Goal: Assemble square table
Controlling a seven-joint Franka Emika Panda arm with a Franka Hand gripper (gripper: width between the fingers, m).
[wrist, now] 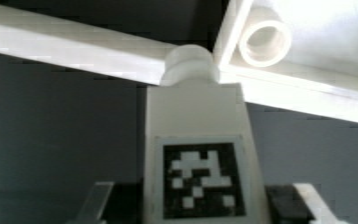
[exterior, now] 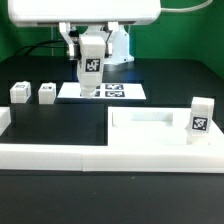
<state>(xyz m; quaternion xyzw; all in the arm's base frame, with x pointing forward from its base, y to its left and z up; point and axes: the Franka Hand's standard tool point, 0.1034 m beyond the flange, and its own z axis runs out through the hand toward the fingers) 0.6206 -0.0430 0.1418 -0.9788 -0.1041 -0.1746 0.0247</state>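
1. Hand point(exterior: 90, 60) point(wrist: 197, 208): mine is closed partway around one white leg, the held leg point(exterior: 90, 72) point(wrist: 194, 120). My fingers point(wrist: 98, 200) press on its two sides.
2. In the wrist view the held leg fills the middle, with its black-and-white tag point(wrist: 197, 178) facing the camera and its rounded end pointing away from me.
3. In the exterior view I hold it upright near the counter's point(exterior: 60, 125) rear edge, over the marker board point(exterior: 125, 90). Its lower end is clear of the board.
4. The tabletop point(exterior: 150, 137) point(wrist: 318, 30) lies flat near the counter's front edge, towards the exterior view's right and well apart from my hand. The wrist view shows one round corner socket point(wrist: 265, 40) beyond the held leg's end.
5. A standing leg point(exterior: 199, 117) is upright at the tabletop's corner on the exterior view's right, tag facing forward. I cannot tell whether it sits in a socket or just beside the rim.
6. Two more legs lie near the counter's edge on the exterior view's left: the outer leg point(exterior: 19, 93) and the inner leg point(exterior: 46, 93), close together but apart.
7. The border rail point(exterior: 100, 158) runs along the counter's front edge, just in front of the tabletop.
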